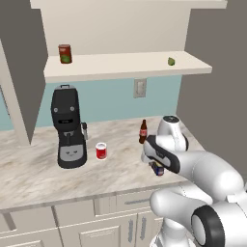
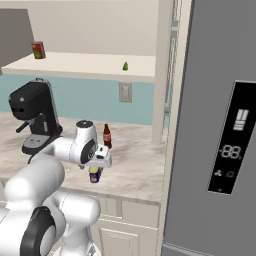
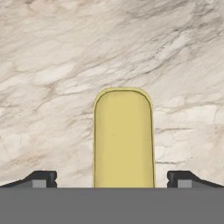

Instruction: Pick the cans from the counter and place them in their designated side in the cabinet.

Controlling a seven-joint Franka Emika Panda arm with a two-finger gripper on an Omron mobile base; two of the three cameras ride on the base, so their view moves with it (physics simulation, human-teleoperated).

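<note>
Both dark fingertips (image 3: pixel 43 178) stand spread wide in the hand view, one on each side of the dark blue can with a yellow top (image 3: pixel 123 138), with clear gaps between them and its sides, so nothing is gripped. From the base views the gripper (image 1: pixel 155 163) hangs low over this can (image 2: pixel 94 174), which stands upright on the beige marbled stone counter (image 1: pixel 43 169) near its front edge. A bright red can with a white band (image 1: pixel 101 151) stands further left on the counter, just beside a black coffee machine (image 1: pixel 68 126). A slim brown bottle with a red label (image 1: pixel 143 131) stands behind the gripper. Up on the pale shelf board of the cream wall cabinet (image 1: pixel 125 65) sit a dark red can with a green mark (image 1: pixel 64 53) at the left and a small green item (image 1: pixel 171 61) toward the right.
</note>
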